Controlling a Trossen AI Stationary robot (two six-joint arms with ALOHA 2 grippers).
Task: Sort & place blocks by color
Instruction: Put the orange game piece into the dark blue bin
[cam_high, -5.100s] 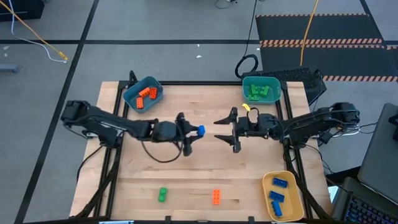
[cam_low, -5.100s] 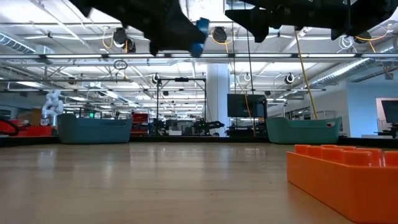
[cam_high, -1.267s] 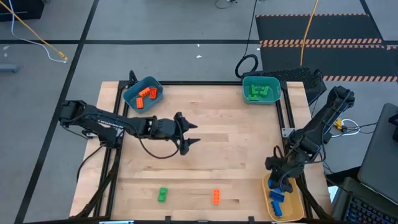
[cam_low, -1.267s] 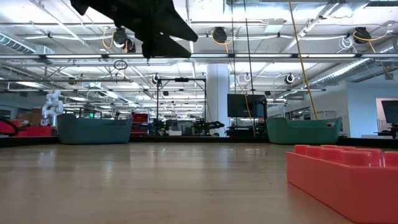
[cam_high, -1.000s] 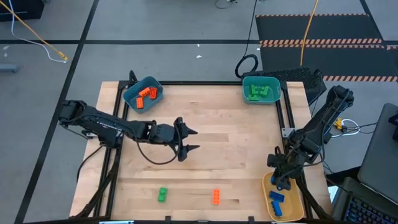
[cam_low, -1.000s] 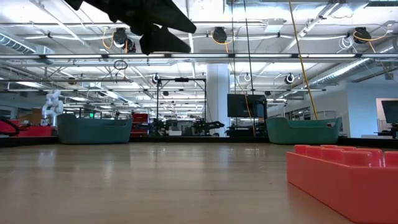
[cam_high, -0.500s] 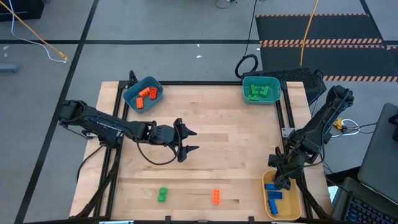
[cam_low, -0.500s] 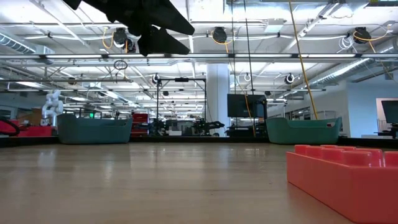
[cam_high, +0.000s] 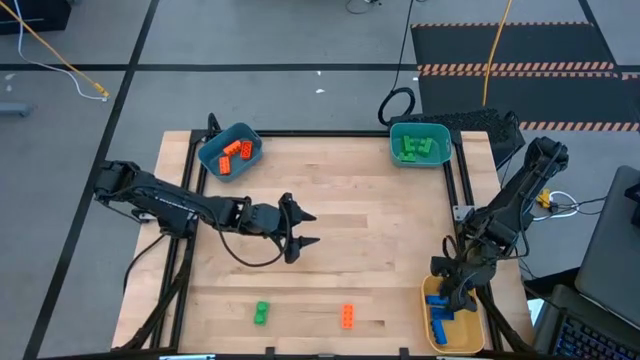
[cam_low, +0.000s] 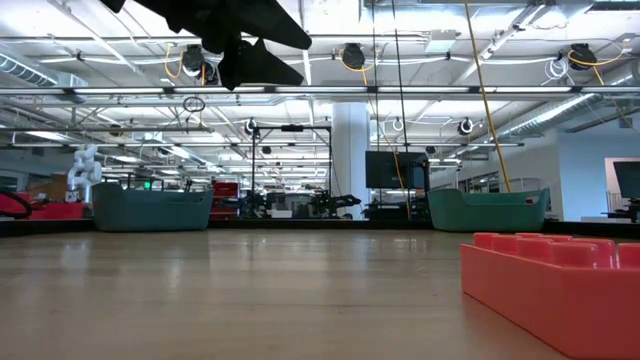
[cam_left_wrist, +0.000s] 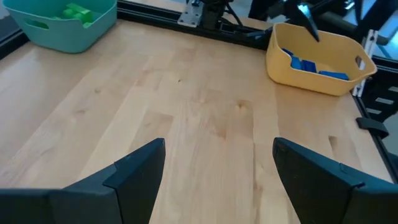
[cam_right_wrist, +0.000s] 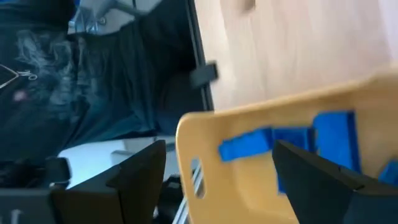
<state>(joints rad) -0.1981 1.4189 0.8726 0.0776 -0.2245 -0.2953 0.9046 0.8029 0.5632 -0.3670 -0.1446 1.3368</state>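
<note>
While the right tool (cam_high: 447, 297) is hanging over the yellow bin (cam_high: 474, 335) at the table's near right corner, you are looking at fingers that are standing apart with nothing between them; a second ago they were half closed, so the blue block you carried across has just dropped in with the other blue blocks (cam_right_wrist: 292, 144). That is leaving the blue group finished as far as these views show. Your left tool (cam_high: 303, 229) is hovering above the middle of the table (cam_high: 360, 210), also spread wide and empty, having drifted slightly toward you over the last second. Farther out, two blocks are lying loose near the front edge: a green block (cam_high: 261, 313) and an orange block (cam_high: 347, 316), well apart from each other. The orange bricks (cam_high: 234, 155) are sitting in the teal bin at the far left, the green bricks (cam_high: 417, 148) in the far right one. You are likely facing two more pick-ups.
</note>
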